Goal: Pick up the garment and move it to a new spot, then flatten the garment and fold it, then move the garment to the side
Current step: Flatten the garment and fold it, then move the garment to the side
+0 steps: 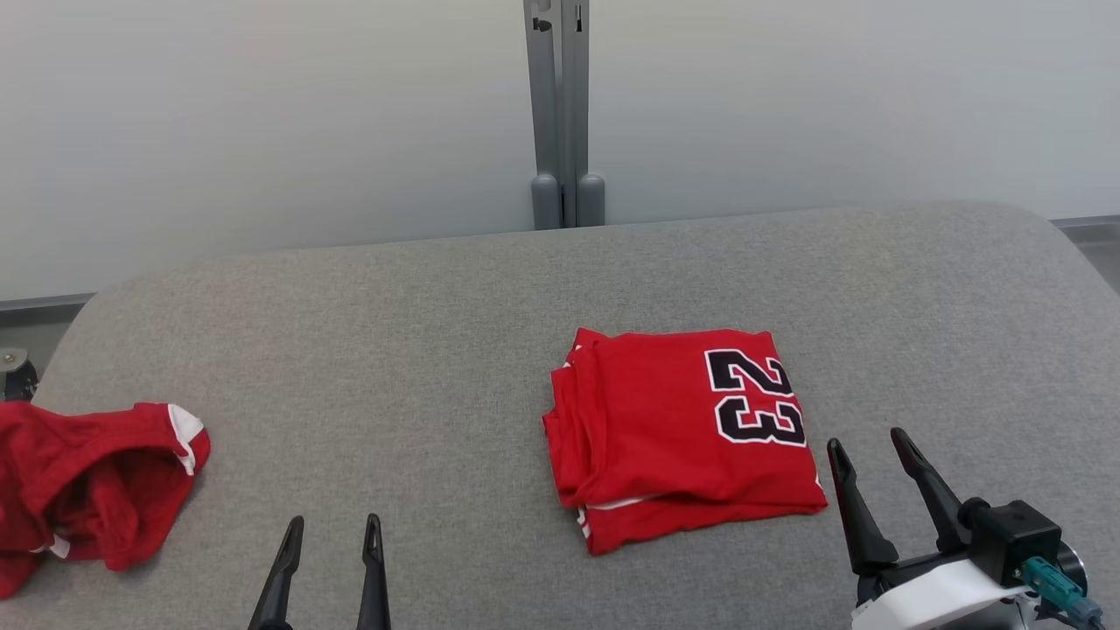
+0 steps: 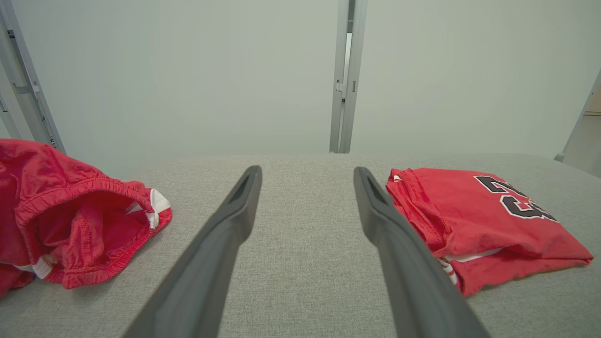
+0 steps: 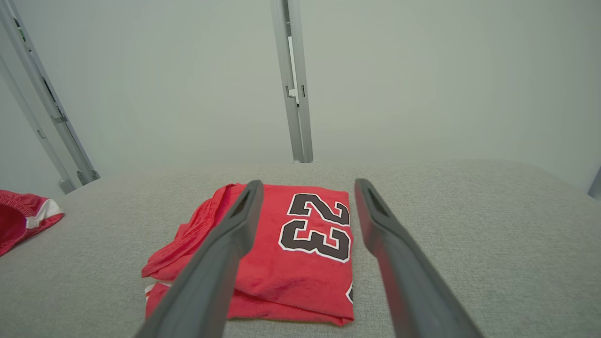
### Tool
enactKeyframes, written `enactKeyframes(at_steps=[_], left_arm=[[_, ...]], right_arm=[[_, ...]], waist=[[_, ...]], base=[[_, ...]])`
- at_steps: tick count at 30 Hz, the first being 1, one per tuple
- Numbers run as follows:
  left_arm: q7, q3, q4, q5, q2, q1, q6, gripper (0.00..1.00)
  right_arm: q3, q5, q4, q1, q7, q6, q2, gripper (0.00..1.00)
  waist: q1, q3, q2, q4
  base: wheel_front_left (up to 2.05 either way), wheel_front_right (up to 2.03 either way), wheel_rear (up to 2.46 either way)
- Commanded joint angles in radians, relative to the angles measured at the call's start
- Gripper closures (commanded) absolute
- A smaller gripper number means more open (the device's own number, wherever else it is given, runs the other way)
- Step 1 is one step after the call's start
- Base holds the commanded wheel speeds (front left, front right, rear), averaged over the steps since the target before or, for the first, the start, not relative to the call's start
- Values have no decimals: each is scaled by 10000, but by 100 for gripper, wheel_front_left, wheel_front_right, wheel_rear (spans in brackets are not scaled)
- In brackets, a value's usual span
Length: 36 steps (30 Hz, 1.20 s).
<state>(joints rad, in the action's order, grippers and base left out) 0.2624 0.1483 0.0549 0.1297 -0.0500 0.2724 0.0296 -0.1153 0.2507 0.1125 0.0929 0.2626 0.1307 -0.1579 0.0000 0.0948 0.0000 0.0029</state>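
The folded red number-23 jersey point(image 1: 678, 429) is found on the grey tabletop point(image 1: 420, 350) at ten o'clock of the open, empty right pincer point(image 1: 866, 440), just beside it, whereas the open left pincer point(image 1: 334, 521) is placed farther off.

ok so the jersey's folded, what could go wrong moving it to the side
1. The folded jersey shows loose stacked layers at its left edge; a pinch by the right gripper on the top layer alone could pull the fold open.
2. Moved left, it could bump the crumpled red garment lying at the table edge.
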Motion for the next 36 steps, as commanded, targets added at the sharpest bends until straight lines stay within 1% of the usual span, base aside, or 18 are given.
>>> enactKeyframes(at_steps=[1,16,23,31,33,36], left_arm=[[31,-50,-23,-38,-14,-118,-48,0],[31,-42,105,-66,-14,-101,-100,0],[31,11,168,-82,-14,-248,-103,0],[31,145,251,-151,-14,-534,-103,0],[31,238,258,-155,-14,-607,-108,0],[31,338,269,-176,-15,-828,-127,0]], right_arm=[[-24,18,20,86,23,0,15,0],[-25,-20,-44,140,23,0,-42,0],[1,52,186,-88,23,0,-14,0],[-233,418,1013,-929,23,0,-369,0],[-362,722,1454,-1191,21,0,-495,0],[-766,1409,2081,-1844,23,0,-883,0]], waist=[[0,8,0,12],[0,-69,0,94],[0,-252,0,150],[0,-814,0,331],[0,-980,0,407],[0,-1323,0,535]], base=[[0,0,0],[0,0,0],[0,0,0],[0,0,0],[0,0,0],[0,0,0]])
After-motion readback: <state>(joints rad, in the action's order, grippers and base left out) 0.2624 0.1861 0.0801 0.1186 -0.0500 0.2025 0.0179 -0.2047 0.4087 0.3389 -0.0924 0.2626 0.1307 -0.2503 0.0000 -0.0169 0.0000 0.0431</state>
